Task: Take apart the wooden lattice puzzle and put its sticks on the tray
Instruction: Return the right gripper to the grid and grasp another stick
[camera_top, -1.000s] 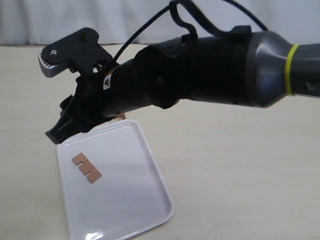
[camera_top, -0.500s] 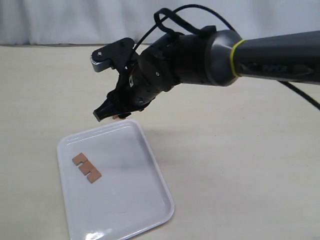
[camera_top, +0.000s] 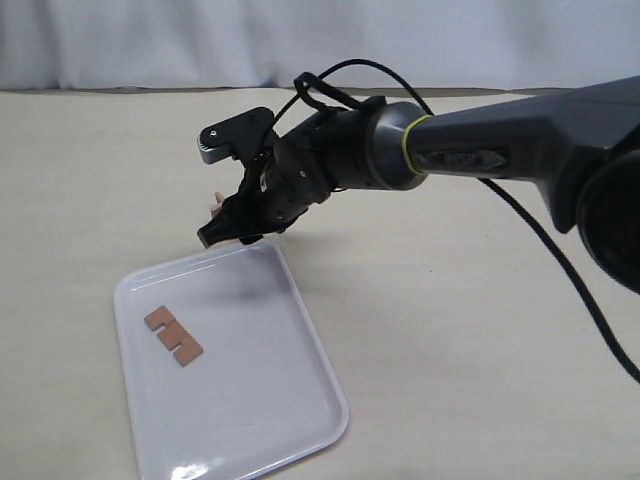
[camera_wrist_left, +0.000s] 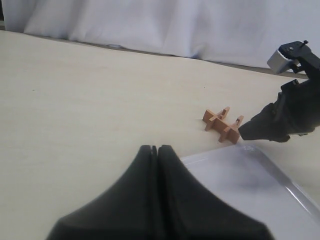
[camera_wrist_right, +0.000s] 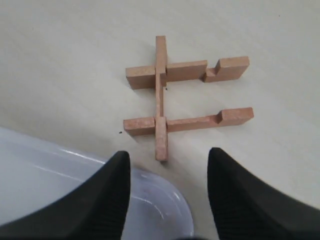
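Note:
The wooden lattice puzzle (camera_wrist_right: 161, 100) lies on the table just beyond the tray's far corner; two long notched sticks crossed by one remain joined. In the exterior view only a bit of the puzzle (camera_top: 215, 207) shows behind my right gripper (camera_top: 222, 236). My right gripper (camera_wrist_right: 167, 159) hovers open over the tray corner, with the puzzle's near end just ahead of its fingertips and nothing between them. A loose notched stick (camera_top: 173, 335) lies on the white tray (camera_top: 290, 400). My left gripper (camera_wrist_left: 151, 150) is shut and empty, well short of the puzzle (camera_wrist_left: 222, 122).
The tray's rounded corner (camera_wrist_right: 170, 210) lies under the right fingers. The right arm (camera_top: 470, 150) stretches across the table from the right. A white cloth (camera_wrist_left: 165, 25) hangs behind the beige table (camera_top: 470, 330).
The right arm has swung away from the camera and down, bringing its open gripper from above the tray's far edge to just in front of the puzzle. The stick on the tray has not moved.

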